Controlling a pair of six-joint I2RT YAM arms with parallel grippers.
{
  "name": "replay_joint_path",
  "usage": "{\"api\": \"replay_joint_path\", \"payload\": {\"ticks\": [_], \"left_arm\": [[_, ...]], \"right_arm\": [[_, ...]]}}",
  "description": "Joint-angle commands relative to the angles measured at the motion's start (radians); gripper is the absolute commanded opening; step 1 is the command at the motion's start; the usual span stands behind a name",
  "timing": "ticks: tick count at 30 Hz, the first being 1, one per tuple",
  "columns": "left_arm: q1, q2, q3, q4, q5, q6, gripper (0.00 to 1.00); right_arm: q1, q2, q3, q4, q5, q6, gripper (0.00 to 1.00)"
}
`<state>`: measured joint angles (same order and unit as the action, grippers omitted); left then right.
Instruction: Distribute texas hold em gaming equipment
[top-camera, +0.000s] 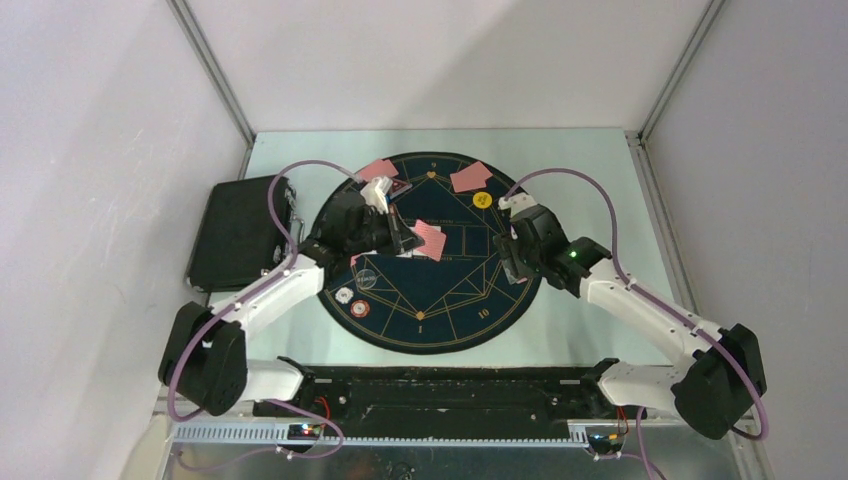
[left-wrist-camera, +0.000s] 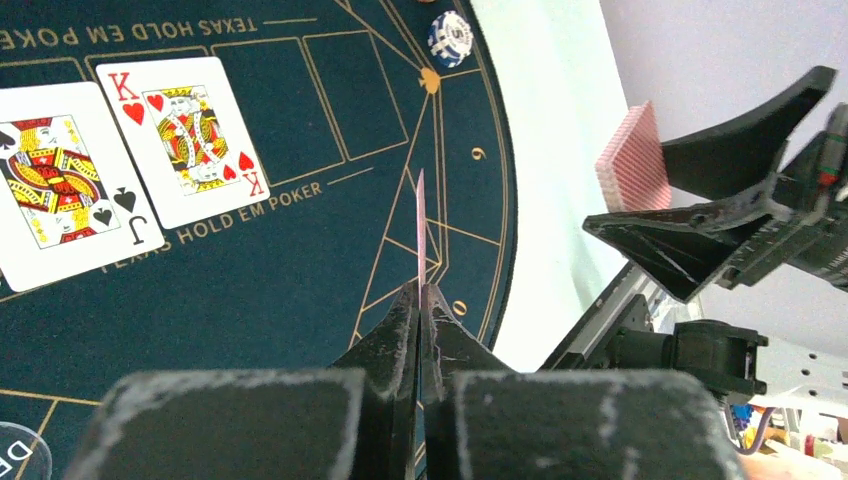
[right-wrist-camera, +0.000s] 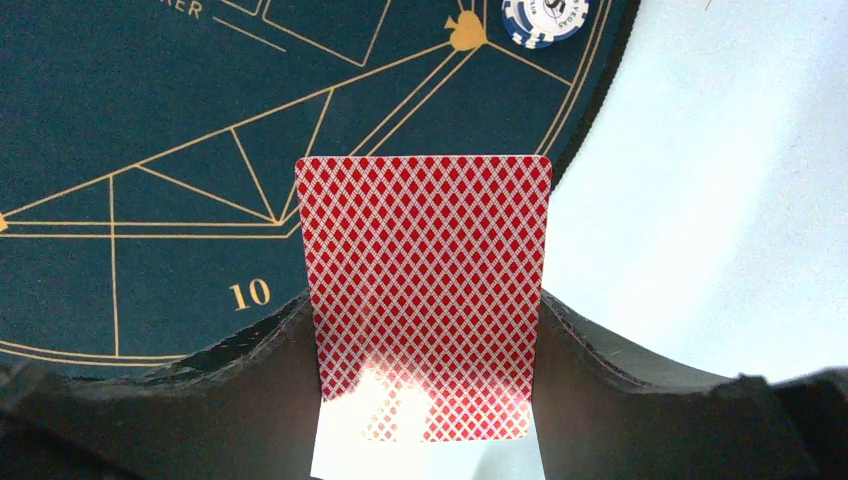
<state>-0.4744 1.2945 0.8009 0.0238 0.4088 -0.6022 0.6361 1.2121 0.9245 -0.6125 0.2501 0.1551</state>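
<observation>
My left gripper (left-wrist-camera: 420, 292) (top-camera: 405, 238) is shut on one playing card (left-wrist-camera: 421, 225), which I see edge-on above the mat; from above its pink back (top-camera: 431, 241) shows. On the mat lie a face-up king of hearts (left-wrist-camera: 186, 140) and a face-up jack of spades (left-wrist-camera: 62, 192). My right gripper (right-wrist-camera: 423, 306) (top-camera: 515, 256) holds a stack of red-backed cards (right-wrist-camera: 425, 250) (left-wrist-camera: 634, 157) at the mat's right edge. Two face-down cards (top-camera: 378, 168) (top-camera: 470, 177) lie at the far side. A yellow chip (top-camera: 482, 199) sits near them, and a blue chip (right-wrist-camera: 545, 18) (left-wrist-camera: 450, 38) rests by the rim.
The dark round mat (top-camera: 440, 310) with gold lines fills the table's middle. A black case (top-camera: 235, 232) lies left of it, close to my left arm. A red-white chip (top-camera: 345, 296) and a pale chip (top-camera: 366, 278) sit on the mat's near left. Grey walls stand on three sides.
</observation>
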Motion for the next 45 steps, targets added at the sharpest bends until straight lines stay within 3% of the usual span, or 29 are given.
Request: {"api": "replay_joint_path", "payload": {"ticks": [1,7,11,13,15,16,17,18,20,25,26,31,37,40,45], "left_arm": [[0.005,0.034,0.049,0.031,-0.011,-0.005,0.00],[0.005,0.136,0.116,0.104,0.156,0.047,0.00],[0.006,0.285,0.305,-0.058,0.345,0.229,0.00],[0.013,0.371,0.429,-0.211,0.491,0.411,0.00],[0.025,0.455,0.557,-0.483,0.540,0.633,0.00],[0.027,0.507,0.643,-0.561,0.538,0.704,0.00],[0.028,0.534,0.737,-0.751,0.528,0.881,0.00],[0.028,0.583,0.783,-0.841,0.521,1.070,0.00],[0.027,0.660,0.911,-1.052,0.499,1.285,0.00],[0.025,0.926,1.324,-1.548,0.431,1.568,0.01],[0.023,0.955,1.364,-1.588,0.441,1.612,0.01],[-0.012,1.076,1.469,-1.617,0.406,1.603,0.01],[-0.039,1.126,1.474,-1.420,0.334,1.425,0.00],[-0.042,1.149,1.497,-1.391,0.322,1.421,0.00],[-0.062,1.168,1.501,-1.285,0.183,1.317,0.00]], "right_arm": [[-0.007,-0.031,-0.004,0.041,0.022,0.022,0.00],[-0.016,-0.023,-0.012,0.060,-0.024,0.012,0.00],[-0.018,-0.032,-0.019,0.063,-0.033,0.007,0.00],[-0.020,-0.037,-0.024,0.066,-0.040,0.004,0.00],[-0.023,-0.042,-0.032,0.070,-0.046,0.003,0.00],[-0.023,-0.045,-0.033,0.072,-0.051,0.002,0.00],[-0.024,-0.048,-0.038,0.077,-0.056,0.002,0.00],[-0.025,-0.049,-0.041,0.080,-0.068,0.000,0.00],[-0.028,-0.048,-0.047,0.087,-0.081,-0.002,0.00],[-0.036,-0.038,-0.050,0.091,-0.087,-0.003,0.00],[-0.037,-0.037,-0.051,0.091,-0.088,-0.003,0.00],[-0.040,-0.019,-0.052,0.096,-0.087,-0.004,0.00],[-0.044,-0.007,-0.052,0.097,-0.085,-0.004,0.00],[-0.044,-0.005,-0.052,0.097,-0.084,-0.005,0.00],[-0.044,0.000,-0.052,0.097,-0.081,-0.006,0.00]]}}
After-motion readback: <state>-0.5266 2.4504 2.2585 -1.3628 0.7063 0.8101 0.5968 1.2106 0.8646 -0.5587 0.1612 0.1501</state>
